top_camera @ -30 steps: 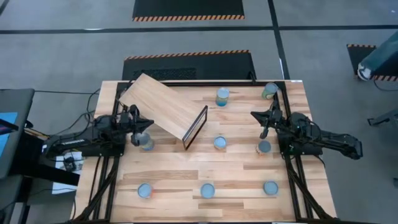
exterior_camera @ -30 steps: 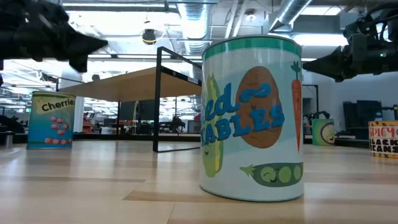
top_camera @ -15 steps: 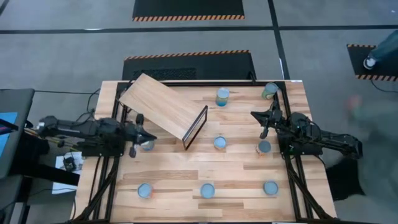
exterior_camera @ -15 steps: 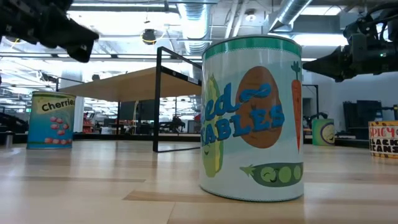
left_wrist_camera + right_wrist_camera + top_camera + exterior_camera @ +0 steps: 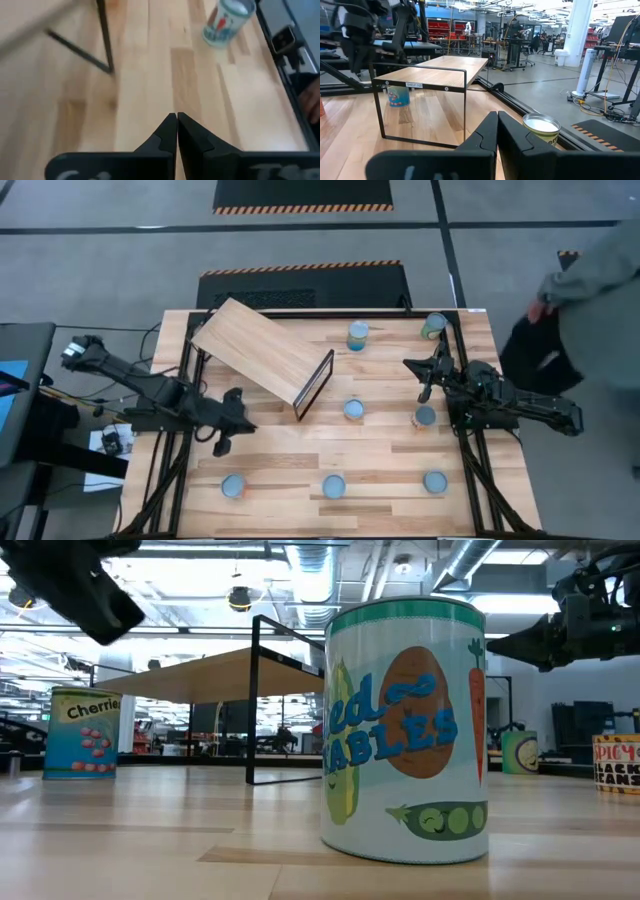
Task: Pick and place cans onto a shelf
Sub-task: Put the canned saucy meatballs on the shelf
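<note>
High view: overhead, straight down, far, covers whole plank-topped wooden bench (image 5: 300, 455).
Low view: bench-top height, level, very near teal-and-white vegetable-label can (image 5: 405, 730).
Left wrist view: angled down at bench, near.
Right wrist view: level, facing room.
Shared by high, low, right wrist: light wood slanted shelf with dark frame (image 5: 265, 350) (image 5: 215, 670) (image 5: 437, 67).

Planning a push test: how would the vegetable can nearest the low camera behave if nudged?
The vegetable can stands upright on a flat base, so it would probably slide, not roll. It looks taller than wide, so a high push might tip it. Its glossy label may be slippery.
</note>
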Robot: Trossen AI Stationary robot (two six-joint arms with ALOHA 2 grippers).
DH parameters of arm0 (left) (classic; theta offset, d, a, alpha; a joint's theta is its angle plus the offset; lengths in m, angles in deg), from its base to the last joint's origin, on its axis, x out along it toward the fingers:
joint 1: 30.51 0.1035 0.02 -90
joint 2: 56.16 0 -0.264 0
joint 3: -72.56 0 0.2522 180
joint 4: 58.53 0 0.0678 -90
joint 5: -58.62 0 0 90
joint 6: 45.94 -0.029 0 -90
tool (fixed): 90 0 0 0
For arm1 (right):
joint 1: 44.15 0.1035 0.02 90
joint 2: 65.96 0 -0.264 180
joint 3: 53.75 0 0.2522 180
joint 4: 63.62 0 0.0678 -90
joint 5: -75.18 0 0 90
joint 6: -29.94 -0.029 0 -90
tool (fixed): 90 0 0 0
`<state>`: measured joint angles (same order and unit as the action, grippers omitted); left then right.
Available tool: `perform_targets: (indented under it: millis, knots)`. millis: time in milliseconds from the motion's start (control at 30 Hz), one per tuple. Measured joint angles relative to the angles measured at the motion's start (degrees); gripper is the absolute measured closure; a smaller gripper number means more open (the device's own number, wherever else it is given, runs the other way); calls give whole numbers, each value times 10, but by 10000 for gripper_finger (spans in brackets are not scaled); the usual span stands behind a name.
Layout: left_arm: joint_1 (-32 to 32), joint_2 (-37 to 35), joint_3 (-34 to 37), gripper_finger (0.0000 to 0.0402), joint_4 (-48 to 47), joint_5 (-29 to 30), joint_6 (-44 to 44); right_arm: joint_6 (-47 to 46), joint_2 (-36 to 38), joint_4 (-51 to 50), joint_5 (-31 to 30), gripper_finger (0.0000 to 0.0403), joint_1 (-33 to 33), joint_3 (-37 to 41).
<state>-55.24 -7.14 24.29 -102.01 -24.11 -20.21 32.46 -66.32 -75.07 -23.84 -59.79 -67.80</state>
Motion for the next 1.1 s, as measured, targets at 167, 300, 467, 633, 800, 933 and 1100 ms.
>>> perform_targets:
  millis: [167,300,467,633,800,933,1100]
  knots:
    - [-67,73,-76,401,-120,5,152,0,0,0,0,370,0,0]
    - [-129,120,-108,401,-164,-16,309,0,0,0,0,370,0,0]
    - [-195,175,-109,398,-159,-81,505,0,0,0,0,370,0,0]
    - [-233,231,-109,361,-130,-84,568,0,0,0,0,370,0,0]
    - [-235,267,-109,306,-120,-86,590,0,0,0,0,370,0,0]
    - [-235,276,-109,276,-120,-89,611,0,0,0,0,370,0,0]
    - [-234,280,-109,268,-120,-79,630,0,0,0,0,370,0,0]
